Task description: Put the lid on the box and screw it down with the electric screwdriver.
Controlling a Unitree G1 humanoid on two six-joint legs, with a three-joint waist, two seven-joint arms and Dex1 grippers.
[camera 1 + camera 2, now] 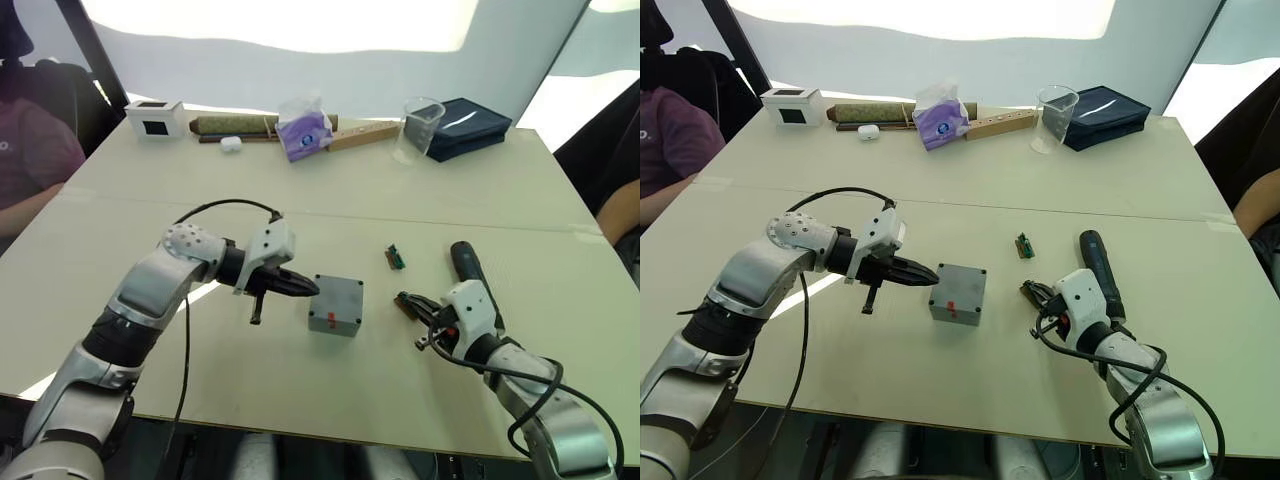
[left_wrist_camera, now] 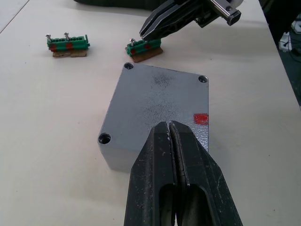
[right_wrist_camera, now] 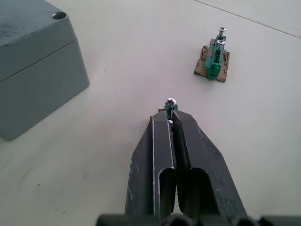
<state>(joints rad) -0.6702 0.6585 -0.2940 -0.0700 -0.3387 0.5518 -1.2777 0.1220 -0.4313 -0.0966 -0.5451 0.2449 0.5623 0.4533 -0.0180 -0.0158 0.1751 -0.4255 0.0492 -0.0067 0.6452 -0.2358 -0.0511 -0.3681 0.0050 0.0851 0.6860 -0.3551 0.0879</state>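
The grey box stands mid-table with the lid lying on top of it; a seam between them shows in the right wrist view. A red mark is on the box's near side. My left gripper is shut, its tips at the lid's left edge. My right gripper is shut, to the right of the box, tips against a small green strip that carries a screw. The black electric screwdriver lies on the table just right of that gripper.
A second green strip with screws lies behind the right gripper. Along the far edge stand a white box with a black window, a purple tissue pack, a clear beaker and a dark blue case. A person sits at the left.
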